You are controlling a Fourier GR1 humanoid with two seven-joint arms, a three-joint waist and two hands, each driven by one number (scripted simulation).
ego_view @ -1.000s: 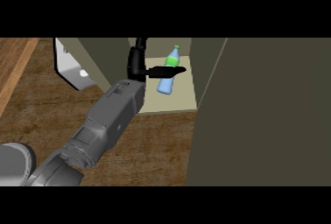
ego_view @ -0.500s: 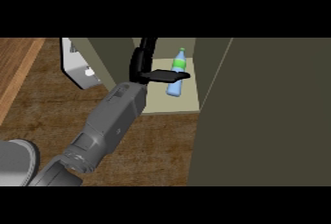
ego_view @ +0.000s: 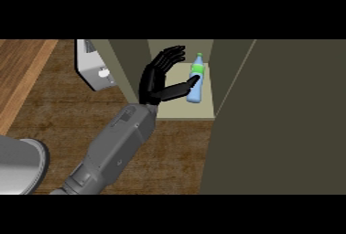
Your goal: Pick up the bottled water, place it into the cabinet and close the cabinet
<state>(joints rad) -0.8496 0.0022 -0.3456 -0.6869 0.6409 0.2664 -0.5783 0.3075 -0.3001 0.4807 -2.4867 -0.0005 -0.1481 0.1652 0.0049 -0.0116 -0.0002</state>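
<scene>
Bottled water (ego_view: 195, 87): you see a pale blue bottle with a green band just under a green cap.
Bottle pose: its cap points toward the top of your view and its base is toward you.
Bottle place: it sits inside the cabinet (ego_view: 182, 113) on the pale shelf floor, near the right wall.
Cabinet: it has olive-brown walls and a pale floor, and its front is open toward you.

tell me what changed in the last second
The left hand straightened its fingers and let go of the bottled water, which went from tilted in the grip to standing inside the cabinet; the thumb is still at the bottle. The cabinet stays open.
</scene>
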